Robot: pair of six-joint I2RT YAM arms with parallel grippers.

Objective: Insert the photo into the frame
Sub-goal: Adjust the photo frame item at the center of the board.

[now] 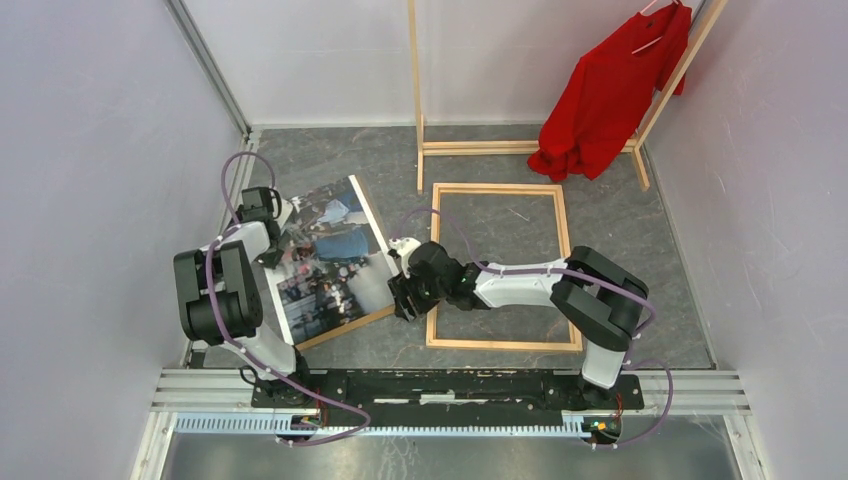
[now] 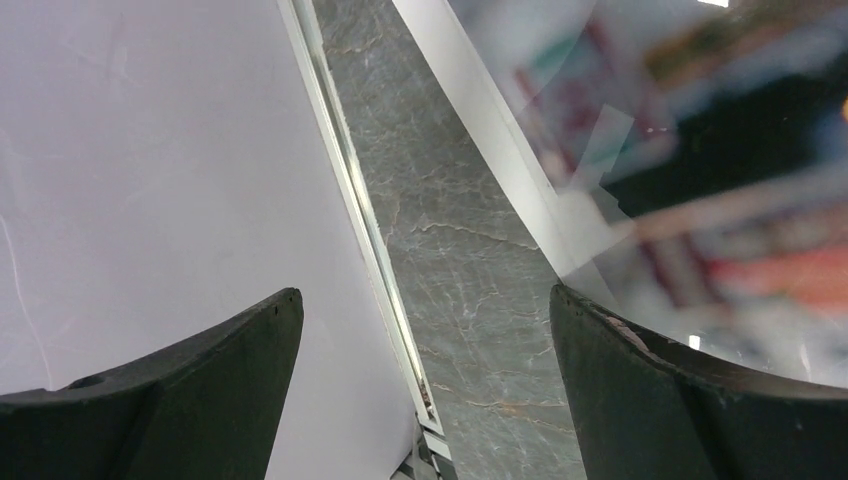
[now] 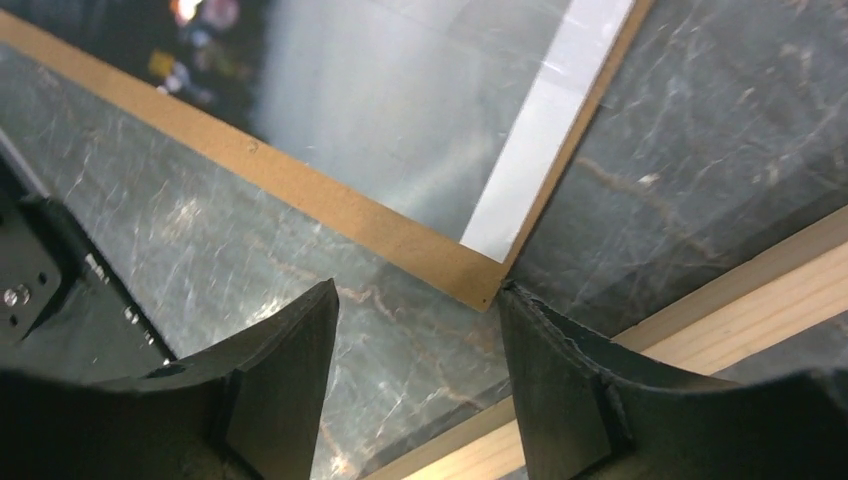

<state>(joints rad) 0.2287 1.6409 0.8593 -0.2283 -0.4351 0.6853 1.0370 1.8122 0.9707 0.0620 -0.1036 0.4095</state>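
The photo (image 1: 332, 255), a street-scene print, lies tilted on a brown backing board (image 1: 345, 325) on the grey floor, left of the frame (image 1: 562, 235). The frame is a thin light-wood rectangle lying flat with nothing inside it. My left gripper (image 1: 268, 215) hovers at the photo's far left edge. In the left wrist view it (image 2: 422, 295) is open over bare floor, with the blurred photo (image 2: 700, 150) to its right. My right gripper (image 1: 403, 298) sits at the board's near right corner. In the right wrist view it (image 3: 417, 288) is open, the board corner (image 3: 485, 290) just off its right fingertip.
A tall wooden clothes rack (image 1: 416, 90) with a red shirt (image 1: 610, 95) stands at the back. White walls close in on the left, right and back. A metal floor rail (image 2: 370, 230) runs along the left wall. The frame's wooden strip (image 3: 700, 305) passes under my right gripper.
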